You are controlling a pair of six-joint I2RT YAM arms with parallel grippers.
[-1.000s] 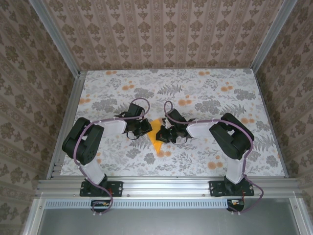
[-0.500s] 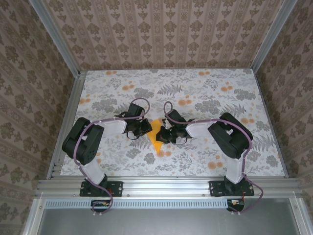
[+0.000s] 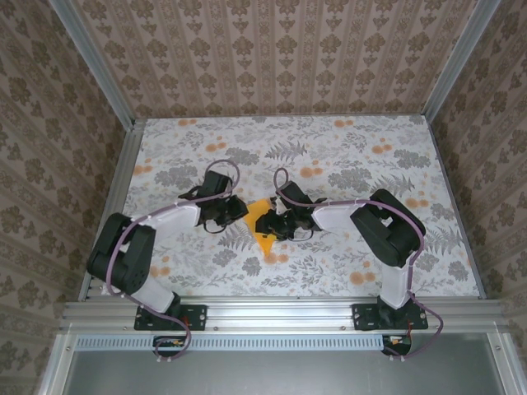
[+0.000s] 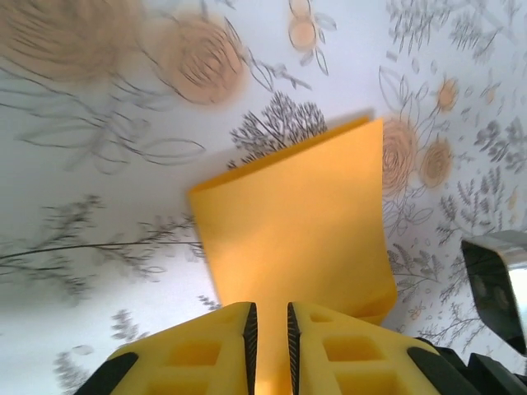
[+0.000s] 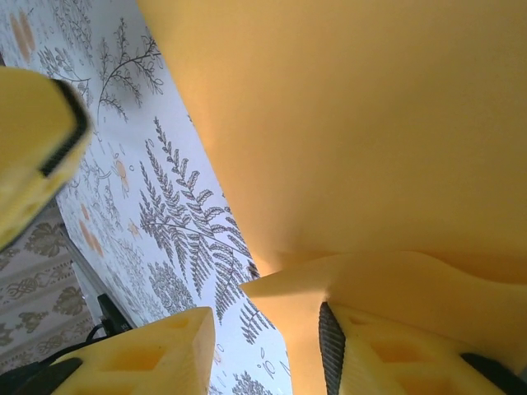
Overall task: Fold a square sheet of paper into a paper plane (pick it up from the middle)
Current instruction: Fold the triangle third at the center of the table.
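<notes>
The square sheet of paper [image 3: 265, 235] is partly folded and lies at the table's middle between both grippers, one pointed corner towards the near edge. In the left wrist view the orange-yellow sheet of paper [image 4: 296, 222] runs up between my yellow fingers [image 4: 206, 346]; the left gripper [image 4: 269, 322] is slightly open. My left gripper [image 3: 242, 211] sits at the sheet's left side. My right gripper [image 3: 262, 224] is at its right side, and the right gripper [image 5: 268, 333] stands open. A flap of paper [image 5: 346, 107] lies under its right finger [image 5: 387, 354].
The floral table [image 3: 346, 156] has aluminium rails along its left, right and near edges, with patterned walls beyond. A finger of the left gripper [image 5: 33, 148] shows close by in the right wrist view. Open table lies behind and to both sides.
The left arm has swung its elbow down and to the left, and its gripper has shifted slightly left and back. The right gripper has opened over the paper.
</notes>
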